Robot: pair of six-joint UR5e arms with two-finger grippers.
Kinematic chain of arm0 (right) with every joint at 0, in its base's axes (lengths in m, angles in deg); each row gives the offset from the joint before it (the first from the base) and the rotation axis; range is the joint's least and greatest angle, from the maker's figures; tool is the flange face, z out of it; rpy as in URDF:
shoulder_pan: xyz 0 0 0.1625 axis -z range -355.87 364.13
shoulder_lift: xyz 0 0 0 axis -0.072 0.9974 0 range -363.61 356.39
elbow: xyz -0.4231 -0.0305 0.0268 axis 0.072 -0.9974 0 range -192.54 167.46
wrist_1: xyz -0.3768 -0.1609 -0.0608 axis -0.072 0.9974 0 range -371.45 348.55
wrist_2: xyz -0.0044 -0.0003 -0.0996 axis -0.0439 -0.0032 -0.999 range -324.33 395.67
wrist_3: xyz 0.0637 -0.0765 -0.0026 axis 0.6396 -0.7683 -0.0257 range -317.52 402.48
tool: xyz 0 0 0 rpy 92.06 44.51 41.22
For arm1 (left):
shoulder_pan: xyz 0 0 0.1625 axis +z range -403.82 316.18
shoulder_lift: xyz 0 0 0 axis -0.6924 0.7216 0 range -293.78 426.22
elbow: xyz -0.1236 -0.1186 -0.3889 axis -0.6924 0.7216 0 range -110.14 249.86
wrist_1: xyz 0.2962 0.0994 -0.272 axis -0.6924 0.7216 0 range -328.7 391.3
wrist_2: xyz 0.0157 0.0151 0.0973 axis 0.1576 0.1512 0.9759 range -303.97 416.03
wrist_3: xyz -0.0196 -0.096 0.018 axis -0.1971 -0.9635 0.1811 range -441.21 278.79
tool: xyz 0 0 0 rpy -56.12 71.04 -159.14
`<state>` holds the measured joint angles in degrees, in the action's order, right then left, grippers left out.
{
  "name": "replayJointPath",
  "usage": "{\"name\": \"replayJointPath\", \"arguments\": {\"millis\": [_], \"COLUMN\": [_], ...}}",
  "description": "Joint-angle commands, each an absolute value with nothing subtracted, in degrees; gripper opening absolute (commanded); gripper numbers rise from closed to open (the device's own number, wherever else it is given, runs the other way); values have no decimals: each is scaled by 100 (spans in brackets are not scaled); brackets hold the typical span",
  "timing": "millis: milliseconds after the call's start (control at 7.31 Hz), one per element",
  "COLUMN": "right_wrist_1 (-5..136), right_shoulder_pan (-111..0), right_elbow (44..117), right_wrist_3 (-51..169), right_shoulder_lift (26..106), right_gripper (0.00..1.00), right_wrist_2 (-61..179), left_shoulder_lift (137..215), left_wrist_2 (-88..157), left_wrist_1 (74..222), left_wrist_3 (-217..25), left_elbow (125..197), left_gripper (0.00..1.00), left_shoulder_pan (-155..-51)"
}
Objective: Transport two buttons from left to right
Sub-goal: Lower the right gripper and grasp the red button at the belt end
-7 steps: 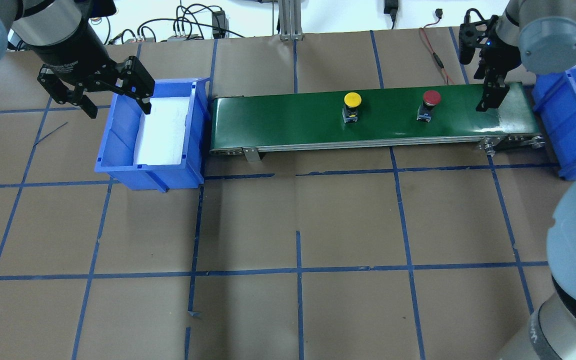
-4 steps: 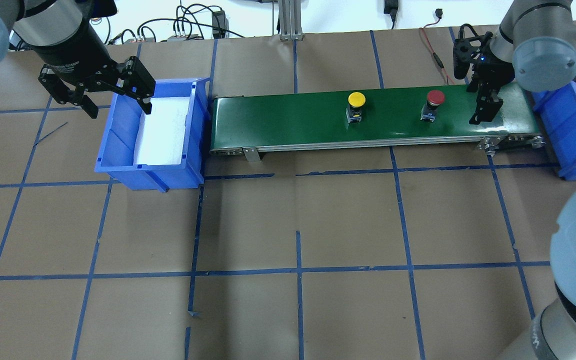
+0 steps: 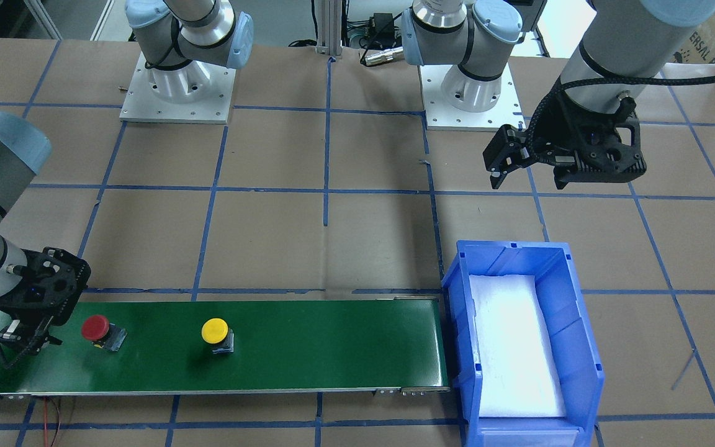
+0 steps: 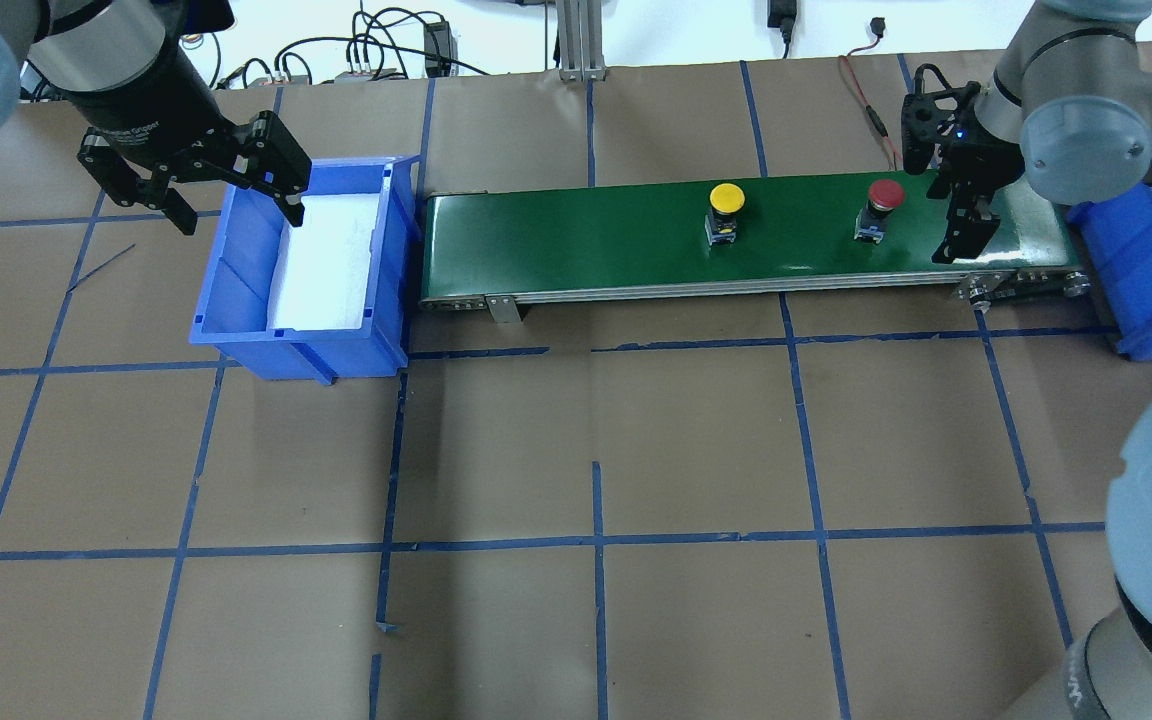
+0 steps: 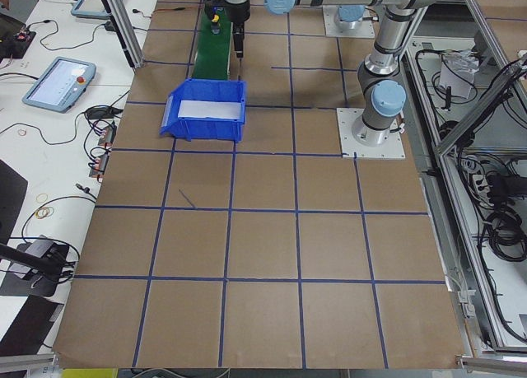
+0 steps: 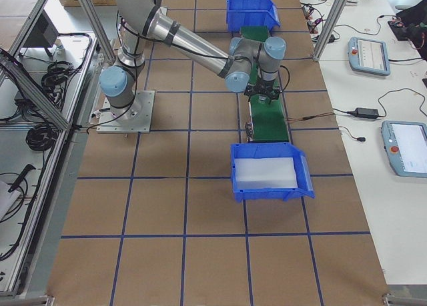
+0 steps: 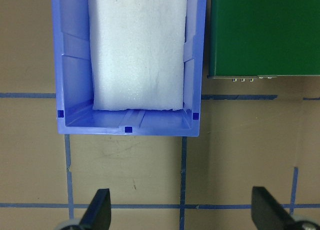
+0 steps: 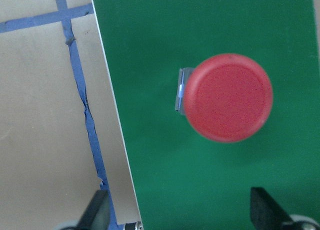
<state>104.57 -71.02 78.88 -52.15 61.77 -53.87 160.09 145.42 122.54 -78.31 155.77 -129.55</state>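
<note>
Vertically, caps up, stand red button [image 4: 884, 194] and yellow button [image 4: 727, 198]; left jaws, right jaws open.

Red button [image 8: 227, 97] cap matt plastic; belt [image 4: 586, 235] glossy

You have two push-button switches with round caps: one red-capped button [image 4: 884, 193], one yellow-capped button [image 4: 727, 197]. You also have one long green conveyor belt [image 4: 586, 240] and two blue plastic bins: left bin [image 4: 236, 290], right bin [image 4: 1141, 265].
</note>
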Motion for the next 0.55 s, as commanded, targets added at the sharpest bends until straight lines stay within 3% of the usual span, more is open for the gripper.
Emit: {"name": "replayJointPath", "arguments": {"millis": [0, 410], "right_wrist_1": [10788, 10800], "right_shoulder_pan": [-7110, -7110], "right_elbow": [7782, 7808], "right_wrist_3": [-5165, -5165], "right_shoulder_lift": [6134, 6116], "right_gripper": [100, 100], "right_wrist_2": [-5389, -5389], "left_shoulder_lift": [16009, 16009], "left_wrist_2": [14541, 14541], "left_wrist_1": [12244, 12253], "left_wrist_3": [-7831, -7831], "left_elbow": [15565, 15582], "left_gripper": [100, 100], "left_shoulder_pan": [-12951, -12960]}}
